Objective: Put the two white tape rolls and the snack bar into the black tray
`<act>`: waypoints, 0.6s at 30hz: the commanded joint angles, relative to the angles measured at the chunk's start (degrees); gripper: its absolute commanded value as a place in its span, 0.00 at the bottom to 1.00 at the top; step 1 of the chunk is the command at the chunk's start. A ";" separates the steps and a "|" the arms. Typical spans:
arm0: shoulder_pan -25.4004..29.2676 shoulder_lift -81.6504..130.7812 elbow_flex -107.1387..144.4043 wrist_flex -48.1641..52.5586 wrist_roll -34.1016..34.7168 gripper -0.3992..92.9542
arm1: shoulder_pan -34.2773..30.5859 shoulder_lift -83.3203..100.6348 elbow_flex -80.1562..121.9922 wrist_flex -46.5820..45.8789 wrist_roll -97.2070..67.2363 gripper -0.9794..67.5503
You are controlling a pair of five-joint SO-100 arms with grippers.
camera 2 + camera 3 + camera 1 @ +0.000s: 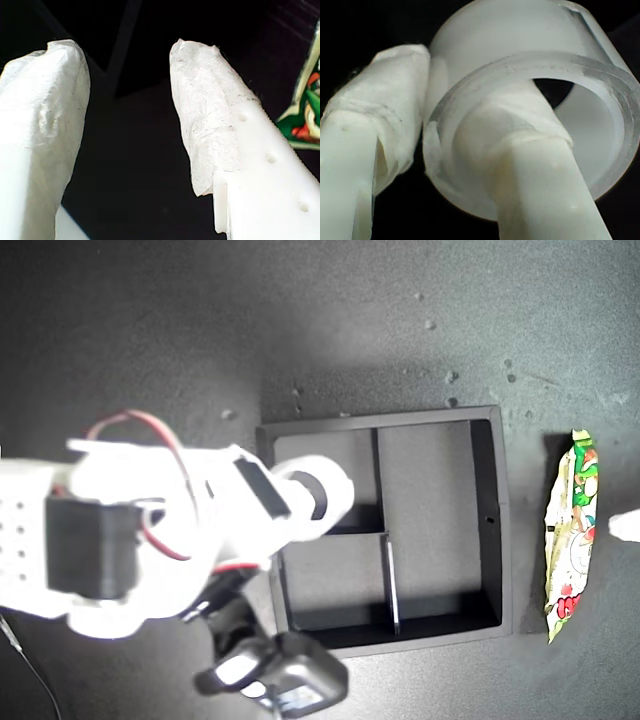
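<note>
**benchbot_42:** So, biggest thing first: the dark counter [150,330] fills the whole exterior view, with some pale specks on it. The black tray [503,520] sits around the middle, and the compartments I can see into look bare.

**tapefan:** Where's the arm though?

**benchbot_42:** A big white arm comes in from the exterior view's left and covers the tray's near-left corner. That's the one carrying my second hand [437,150], going by what it holds. It's clamped on a white tape roll [530,75]: one finger [535,170] goes through the hole, the other presses the outside wall. In the exterior view the roll [318,495] hangs over the tray's left edge, above the divider between the two small compartments.

**tapefan:** And the snack bar?

**benchbot_42:** The snack bar [572,535] lies flat on the counter, off the tray's right side in the exterior view, running parallel to that wall and not touching it. My first hand [130,125] hovers just beside it with its jaws spread apart and nothing between them; only a white tip [624,527] pokes in at the exterior view's right edge. Can't spot a second tape roll anywhere.
</note>
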 commanded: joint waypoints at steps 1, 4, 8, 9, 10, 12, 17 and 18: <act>-1.32 -2.99 -6.77 2.29 0.53 0.01 | -0.88 -9.76 -6.77 2.99 1.49 0.17; -1.93 -5.19 -8.26 3.60 0.88 0.01 | -0.62 -9.67 -6.24 5.80 4.66 0.16; -2.20 -8.26 -12.04 5.80 1.14 0.01 | -0.35 -9.67 -4.39 6.24 8.00 0.16; -2.02 -8.96 -13.45 6.24 1.14 0.01 | -0.35 -9.67 -4.13 6.24 8.44 0.16; -1.93 -9.84 -15.03 6.86 1.14 0.01 | -0.26 -9.67 -3.96 6.24 8.88 0.16; -1.85 -11.51 -18.54 8.35 1.32 0.03 | -0.26 -9.67 -3.96 6.24 9.05 0.16; -1.14 -21.53 -38.41 19.78 0.62 0.15 | -1.23 -9.67 -4.48 8.09 9.49 0.22; -0.97 -25.75 -46.41 23.20 0.00 0.16 | -1.49 -9.67 -4.57 8.79 9.76 0.25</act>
